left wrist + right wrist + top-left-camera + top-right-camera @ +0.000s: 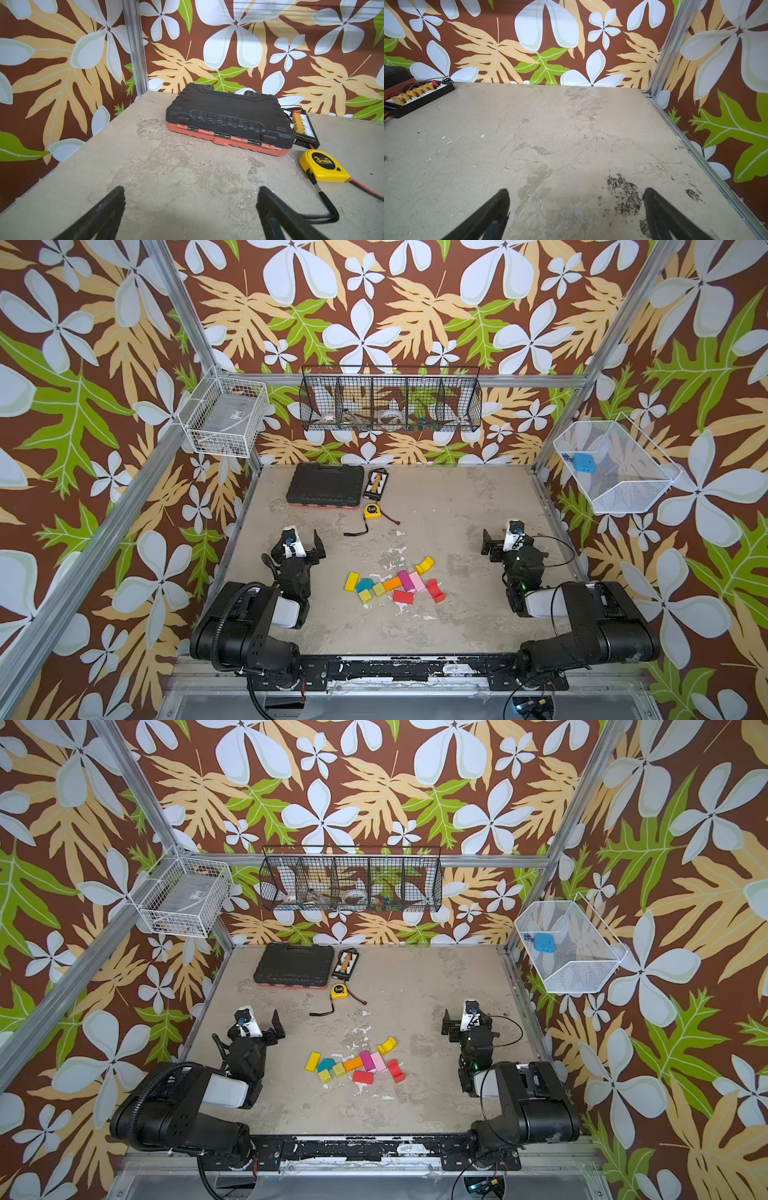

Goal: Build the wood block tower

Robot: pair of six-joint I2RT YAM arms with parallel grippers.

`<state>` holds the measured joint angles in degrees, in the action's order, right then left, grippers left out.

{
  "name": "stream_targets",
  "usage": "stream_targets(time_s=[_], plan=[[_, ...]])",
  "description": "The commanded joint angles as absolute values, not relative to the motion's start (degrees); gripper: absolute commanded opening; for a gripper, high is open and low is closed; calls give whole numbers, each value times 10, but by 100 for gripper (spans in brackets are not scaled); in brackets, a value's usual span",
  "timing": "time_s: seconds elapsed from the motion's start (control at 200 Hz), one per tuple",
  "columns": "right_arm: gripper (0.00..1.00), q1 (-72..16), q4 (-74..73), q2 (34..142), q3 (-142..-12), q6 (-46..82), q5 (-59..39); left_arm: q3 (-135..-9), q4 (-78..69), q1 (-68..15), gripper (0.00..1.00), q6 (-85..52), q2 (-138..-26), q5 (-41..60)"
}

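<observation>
The wood blocks (pixel 395 584) (pixel 356 1064) lie loose in a row on the table's front middle. From left they are a yellow brick (pixel 351 581), a teal block (pixel 365 584), two lime cubes (pixel 372 593), an orange brick (pixel 392 583), a magenta (pixel 405 580) and a pink block (pixel 417 581), a red brick (pixel 403 596), a red arch (pixel 435 590) and a yellow arch (pixel 424 566). No tower is in view. My left gripper (pixel 297 546) (pixel 191 193) hangs open left of the row. My right gripper (pixel 508 541) (pixel 576 194) hangs open to its right. Both are empty, and neither wrist view shows a block.
A black tool case (pixel 325 485) (pixel 226 116), a connector board (pixel 376 485) (pixel 417 97) and a yellow tape measure (pixel 373 511) (pixel 324 168) with strap sit at the back left. Wire baskets (pixel 390 400) hang on the walls. Aluminium frame rails edge the table.
</observation>
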<state>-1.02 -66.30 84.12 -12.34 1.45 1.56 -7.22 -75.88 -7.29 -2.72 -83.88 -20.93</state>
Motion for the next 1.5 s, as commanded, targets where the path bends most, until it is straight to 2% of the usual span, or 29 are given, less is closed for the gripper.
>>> stream_targets(time_s=[0.0, 1.247, 1.352, 1.437, 1.492], plan=[[100, -11, -668, 841, -125, 16, 15, -73, -784, -72, 100, -26, -838, -211], [100, -10, -668, 840, -124, 16, 15, -69, -790, -71, 100, -24, -836, -210], [100, -13, -665, 830, -128, 21, 34, -78, -706, -74, 100, -17, -751, -184], [100, -25, -469, 760, -200, 51, 87, -91, -582, -73, 100, -56, -652, -185], [100, -25, -384, 732, -240, 69, 71, -93, -521, -74, 100, -78, -590, -169]])
